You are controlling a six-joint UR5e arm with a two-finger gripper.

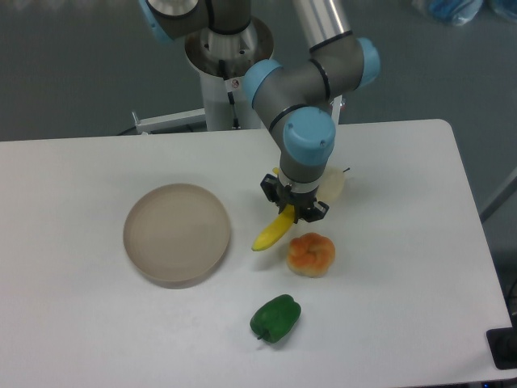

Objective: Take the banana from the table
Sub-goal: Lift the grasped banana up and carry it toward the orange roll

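Note:
The yellow banana [271,234] hangs tilted from my gripper [292,207], its lower tip pointing down-left just over the white table [73,323]. My gripper is shut on the banana's middle, which the black fingers partly hide. The arm reaches down from the back, above the table's middle.
A round beige dish [177,233] lies left of the banana. An orange lumpy bread roll sits just right of the banana's tip. A green pepper [275,318] lies nearer the front edge. A pale round object [334,185] peeks out behind the gripper.

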